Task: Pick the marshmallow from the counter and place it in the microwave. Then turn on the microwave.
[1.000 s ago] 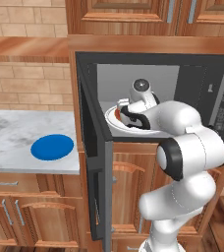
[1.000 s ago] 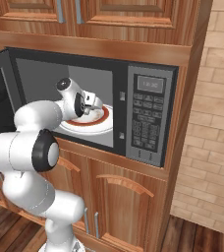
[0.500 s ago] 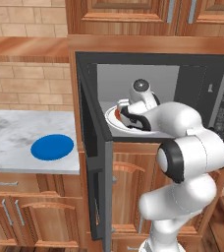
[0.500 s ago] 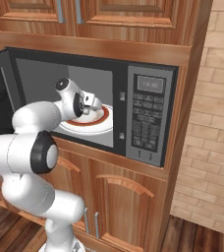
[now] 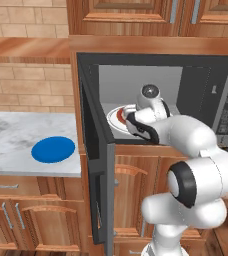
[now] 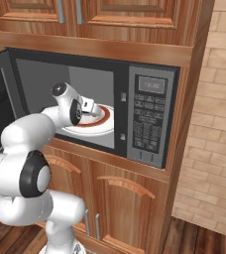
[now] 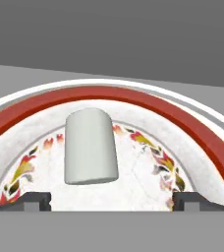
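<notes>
The arm reaches into the open cavity of the microwave (image 6: 144, 116), with its gripper (image 7: 111, 199) low over the white, red-rimmed plate (image 7: 182, 133) on the cavity floor. In the hand view the gripper's two dark fingertips (image 7: 33, 201) stand far apart at the left and right of the lower edge, holding nothing. The marshmallow (image 7: 90, 146), a stubby white cylinder, rests on the patterned centre of the plate, between the fingertips and a little beyond them, touching neither. In the left base view the microwave door (image 5: 97, 180) is swung open toward the left, and the plate's rim shows behind the hand. To the left of the microwave, the marble surface (image 5: 11, 145) carries a round blue plate (image 5: 53, 149). In the right base view the keypad (image 6: 147, 124) occupies the right side of the microwave's front.
</notes>
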